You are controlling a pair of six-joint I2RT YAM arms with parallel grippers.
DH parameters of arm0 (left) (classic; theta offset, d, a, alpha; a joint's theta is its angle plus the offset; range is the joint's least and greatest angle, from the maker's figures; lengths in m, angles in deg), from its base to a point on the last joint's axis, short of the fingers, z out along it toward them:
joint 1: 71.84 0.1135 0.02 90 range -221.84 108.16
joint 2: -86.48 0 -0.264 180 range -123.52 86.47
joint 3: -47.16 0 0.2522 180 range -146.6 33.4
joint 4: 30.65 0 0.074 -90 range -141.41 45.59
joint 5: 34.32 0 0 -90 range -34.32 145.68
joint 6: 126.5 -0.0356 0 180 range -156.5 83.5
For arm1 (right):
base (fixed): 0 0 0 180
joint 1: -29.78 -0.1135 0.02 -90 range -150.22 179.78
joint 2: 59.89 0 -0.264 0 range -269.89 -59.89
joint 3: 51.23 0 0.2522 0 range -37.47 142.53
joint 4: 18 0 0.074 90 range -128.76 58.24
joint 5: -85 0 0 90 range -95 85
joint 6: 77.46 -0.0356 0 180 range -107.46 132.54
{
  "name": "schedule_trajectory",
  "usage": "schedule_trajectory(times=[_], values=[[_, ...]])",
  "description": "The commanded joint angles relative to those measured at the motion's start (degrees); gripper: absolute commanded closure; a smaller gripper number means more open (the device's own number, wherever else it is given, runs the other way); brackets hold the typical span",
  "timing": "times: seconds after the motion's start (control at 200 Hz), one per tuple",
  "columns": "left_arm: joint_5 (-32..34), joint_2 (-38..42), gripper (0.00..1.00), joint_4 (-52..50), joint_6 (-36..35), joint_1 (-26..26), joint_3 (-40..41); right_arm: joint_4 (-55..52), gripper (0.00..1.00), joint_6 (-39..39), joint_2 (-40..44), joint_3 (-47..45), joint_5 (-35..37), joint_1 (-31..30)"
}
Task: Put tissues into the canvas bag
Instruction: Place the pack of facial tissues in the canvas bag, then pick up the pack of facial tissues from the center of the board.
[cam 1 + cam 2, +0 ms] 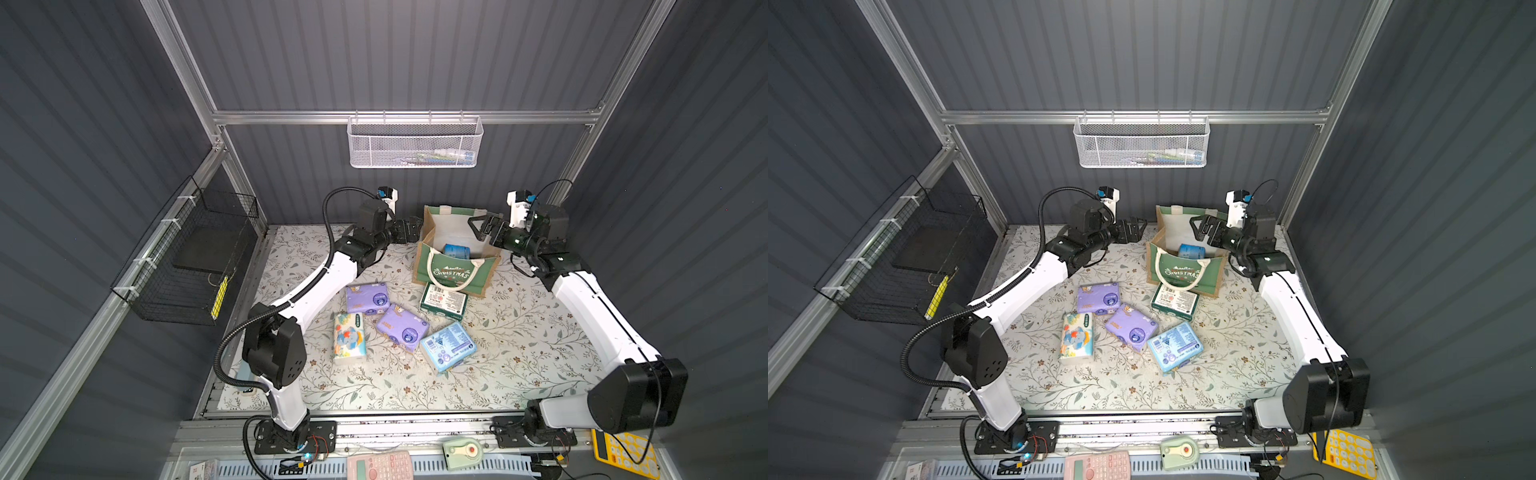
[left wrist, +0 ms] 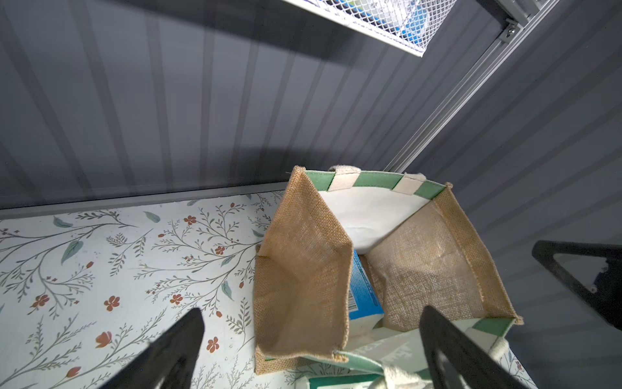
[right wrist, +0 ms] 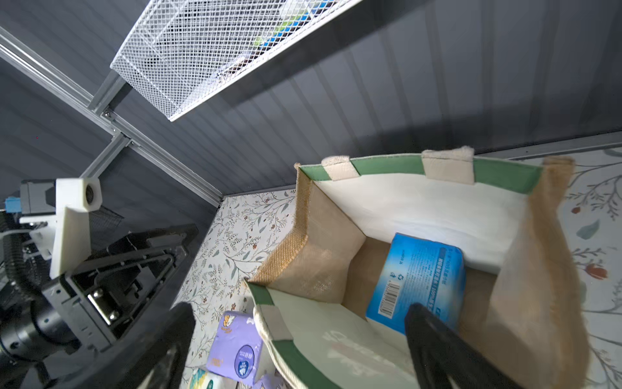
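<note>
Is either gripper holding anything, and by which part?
Nothing is held. The left gripper and the right gripper are both open and empty at the canvas bag; a light blue pack lies inside it.

The canvas bag (image 1: 453, 272) stands open-mouthed at the bench (image 1: 540, 340)'s far edge. A light blue pack (image 1: 456, 251) inside leaves room. The left gripper (image 1: 411, 229) and right gripper (image 1: 477, 227) flank its rim, and a green-and-white pack (image 1: 442, 301) blocks its front.
</note>
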Motion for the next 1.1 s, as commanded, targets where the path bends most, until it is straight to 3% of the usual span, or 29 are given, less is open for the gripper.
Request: schedule_trajectory(times=[0.0, 0.23, 0.365, 0.64, 0.791, 0.901, 1.096], values=[[3.96, 3.35, 0.00, 0.62, -2.75, -2.00, 2.87, 1.42, 0.01, 1.77, 4.35, -4.30, 1.96, 0.08], [9.45, 9.07, 0.00, 3.12, -2.39, -8.56, 16.74, 0.98, 0.01, -4.06, 18.49, -19.61, 8.13, 0.14], [9.78, 9.27, 0.00, 1.66, -2.58, -12.92, 20.89, -1.92, 0.01, -7.56, 27.36, -28.72, 11.03, 0.10], [2.08, 3.81, 0.00, -2.14, -1.09, -19.26, 22.14, -10.24, 0.05, -15.79, 39.30, -42.59, 8.80, -0.02], [-5.16, -0.78, 0.00, -6.71, -1.63, -21.40, 20.38, -11.77, 0.13, -21.75, 42.30, -49.21, 5.21, -0.63], [-8.87, -3.56, 0.01, -8.70, -1.70, -23.30, 19.83, -9.74, 0.18, -26.11, 43.05, -53.81, 1.64, -2.69], [-11.59, -6.91, 0.02, -12.05, -1.08, -24.06, 18.24, -6.66, 0.21, -31.22, 43.35, -57.69, 3.12, -9.23]])
